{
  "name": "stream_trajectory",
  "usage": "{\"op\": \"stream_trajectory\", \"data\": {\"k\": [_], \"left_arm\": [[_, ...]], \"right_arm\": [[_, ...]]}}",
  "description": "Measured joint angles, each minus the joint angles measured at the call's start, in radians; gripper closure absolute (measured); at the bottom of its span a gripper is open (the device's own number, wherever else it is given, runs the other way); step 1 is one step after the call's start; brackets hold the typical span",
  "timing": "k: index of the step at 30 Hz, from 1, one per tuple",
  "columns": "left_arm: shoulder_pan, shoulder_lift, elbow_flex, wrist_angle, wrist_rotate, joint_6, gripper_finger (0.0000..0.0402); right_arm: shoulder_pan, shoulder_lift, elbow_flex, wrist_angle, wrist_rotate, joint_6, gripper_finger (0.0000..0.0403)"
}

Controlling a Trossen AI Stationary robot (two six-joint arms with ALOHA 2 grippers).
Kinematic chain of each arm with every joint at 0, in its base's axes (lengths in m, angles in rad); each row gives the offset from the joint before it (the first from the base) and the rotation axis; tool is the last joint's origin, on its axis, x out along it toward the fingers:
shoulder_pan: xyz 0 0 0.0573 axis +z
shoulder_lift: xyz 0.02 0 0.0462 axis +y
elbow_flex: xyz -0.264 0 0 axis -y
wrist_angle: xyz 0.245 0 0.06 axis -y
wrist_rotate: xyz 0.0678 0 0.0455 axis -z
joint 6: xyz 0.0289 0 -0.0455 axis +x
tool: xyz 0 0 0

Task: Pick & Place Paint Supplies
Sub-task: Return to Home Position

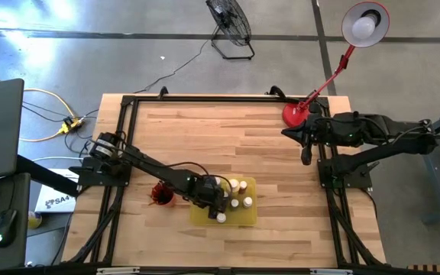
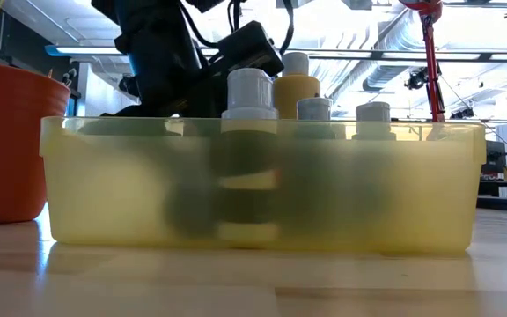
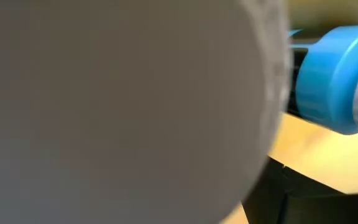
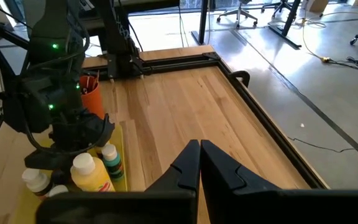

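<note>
Reaching in from the left edge of the high view, the left arm ends with the left gripper (image 1: 217, 192) low over the yellow tray (image 1: 245, 221), just below the middle of the frame. Its fingers are partly open. Its own camera is filled by a pale blur, perhaps a bottle cap right against the lens.

Paint bottles (image 1: 236, 186) with pale caps stand upright in the tray, clustered to the right of that gripper. In the low view their caps rise above the tray's translucent front wall. The larger yellow bottle (image 2: 296, 86) is the tallest of them, and the dark arm fills the upper left of that frame beside them.

The red-orange cup (image 1: 161, 194) sits on the table (image 1: 228, 137) just left of the tray, and thin paintbrushes (image 4: 89, 79) stand in it.

The right gripper (image 4: 199, 147) hangs at the right side of the high view, near the red lamp base (image 1: 295, 114) and well apart from the tray. Its two fingers are pressed together with nothing between them.
</note>
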Motion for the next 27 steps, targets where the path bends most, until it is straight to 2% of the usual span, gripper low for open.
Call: {"op": "stream_trajectory", "data": {"k": [27], "left_arm": [[0.000,0.006,0.002,-0.092,-0.035,-0.030,0.0242]], "right_arm": [[0.000,0.000,0.000,0.000,0.000,0.000,0.0398]]}}
